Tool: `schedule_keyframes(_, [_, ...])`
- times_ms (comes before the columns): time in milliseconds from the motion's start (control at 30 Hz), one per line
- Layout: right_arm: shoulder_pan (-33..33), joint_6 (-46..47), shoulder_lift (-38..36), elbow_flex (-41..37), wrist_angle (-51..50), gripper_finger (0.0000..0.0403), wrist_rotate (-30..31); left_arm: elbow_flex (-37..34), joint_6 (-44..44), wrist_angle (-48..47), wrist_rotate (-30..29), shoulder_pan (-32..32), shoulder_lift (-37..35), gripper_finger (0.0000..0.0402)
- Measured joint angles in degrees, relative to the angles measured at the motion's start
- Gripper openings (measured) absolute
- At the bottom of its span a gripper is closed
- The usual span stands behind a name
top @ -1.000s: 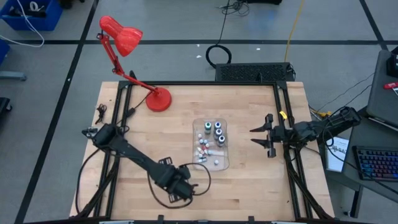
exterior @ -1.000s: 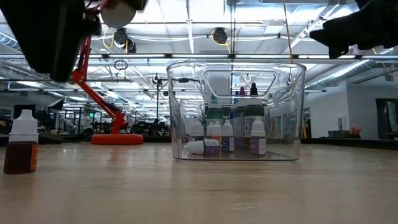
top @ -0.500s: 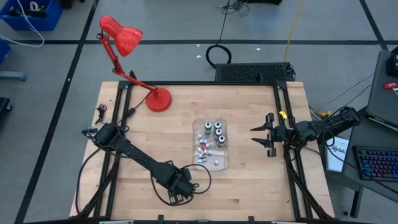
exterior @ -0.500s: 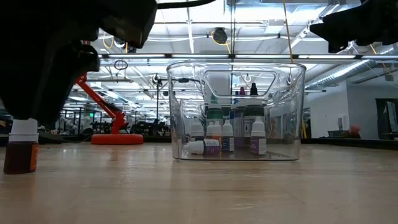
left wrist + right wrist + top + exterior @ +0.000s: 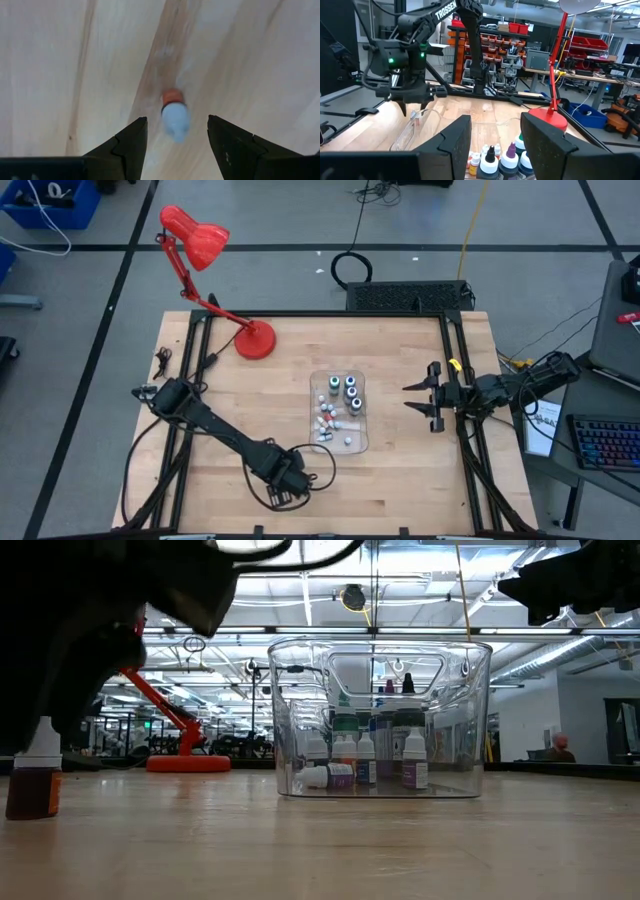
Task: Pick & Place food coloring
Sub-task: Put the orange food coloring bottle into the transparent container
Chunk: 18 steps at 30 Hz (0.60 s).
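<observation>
A small food coloring bottle (image 5: 174,116) with a white cap and orange-brown liquid stands upright on the wood by the table's near edge, also seen in the low view (image 5: 34,785). My left gripper (image 5: 176,119) points down over it near that edge (image 5: 293,477), open, one finger on either side of the cap, apart from it. The other food coloring bottles (image 5: 340,398) stand or lie inside the clear tray (image 5: 340,448) at the table's middle (image 5: 365,755). My right gripper (image 5: 412,402) hovers open near the table's right edge, right of the tray.
A red desk lamp (image 5: 255,340) stands on its round base at the far left of the table. The tray's clear walls (image 5: 470,720) rise well above the bottles in it. Bare wood lies between the tray and the near edge and left of the tray.
My left gripper has come down over the lone bottle by the near edge; in the low view its dark bulk now reaches down around the bottle's cap. The bottle and the tray have stayed put.
</observation>
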Motion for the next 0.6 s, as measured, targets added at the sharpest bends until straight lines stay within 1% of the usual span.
schedule_keyframes(133, [0.00, 0.06, 0.00, 0.00, 0.15, 0.0160, 0.00, -3.45, -0.61, 2.13, 2.72, 0.02, 0.00, 0.0209])
schedule_keyframes(300, [0.00, 0.30, 0.00, 0.00, 0.57, 0.0160, 0.02, -4.77, 1.28, 4.31, 1.70, 0.04, 0.00, 0.0209])
schedule_keyframes(600, [-0.01, 0.25, 0.01, 0.00, 0.84, 0.0160, 0.02, -4.75, 1.91, 2.78, 0.72, 0.02, -0.98, 0.0209])
